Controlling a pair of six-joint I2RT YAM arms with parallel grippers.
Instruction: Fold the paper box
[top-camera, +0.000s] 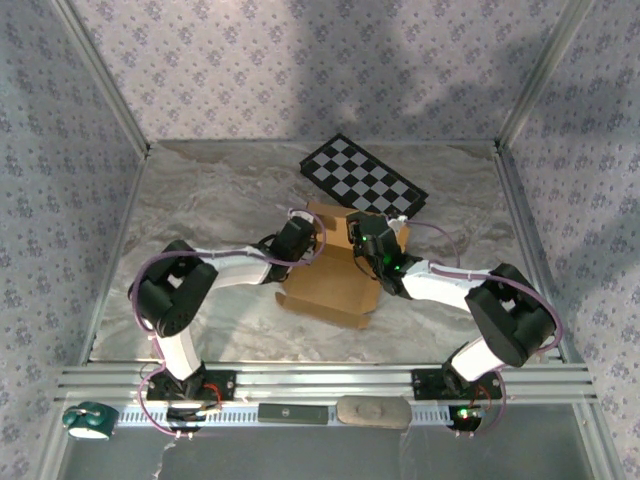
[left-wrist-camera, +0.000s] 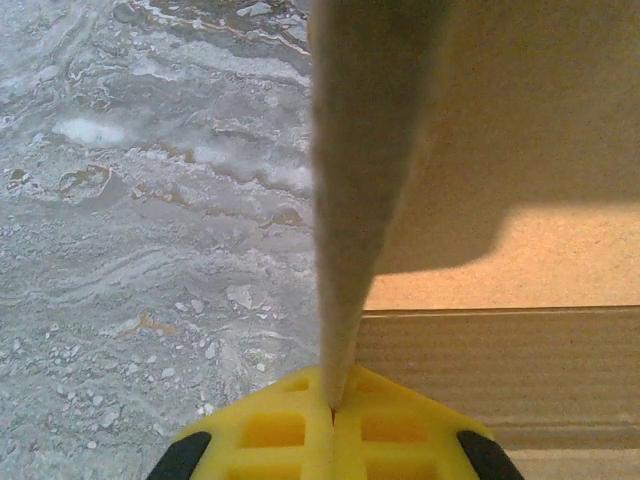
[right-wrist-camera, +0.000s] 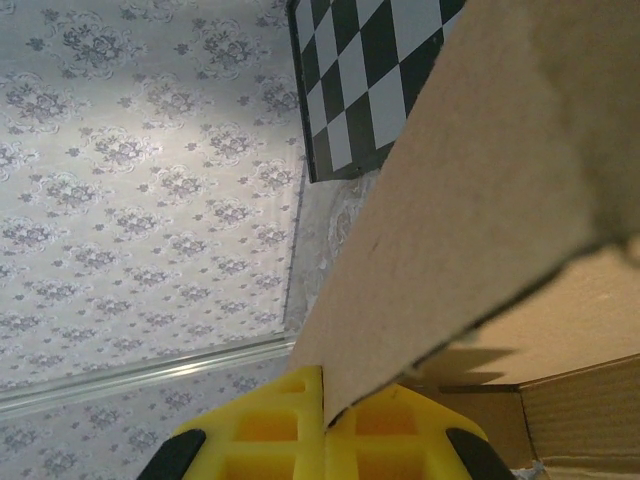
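Two grippers close in on the paper box (top-camera: 330, 285) from either side in the top view. The left gripper (top-camera: 300, 240) sits at its far left corner and the right gripper (top-camera: 368, 238) near the middle of its far edge. The tan sheet lies between them and spreads toward the arm bases. From above, the fingertips are hidden.

The wrist cameras settle it. In the left wrist view, the left gripper (left-wrist-camera: 332, 402) has its yellow fingers (left-wrist-camera: 270, 430) pressed together on a raised flap (left-wrist-camera: 350, 200). The flap is seen edge-on and runs straight away from the tips. Right of it lies the flat brown panel with a crease and a shadow, and left of it the marbled table (left-wrist-camera: 130, 220).

In the right wrist view, the right gripper (right-wrist-camera: 325, 395) likewise pinches a flap (right-wrist-camera: 480, 200), which slants up and to the right. Beyond its tips is the checkered board (right-wrist-camera: 360, 80), with the patterned wall (right-wrist-camera: 130, 150) to the left. The top view best shows the box partly folded, its sides lifted.
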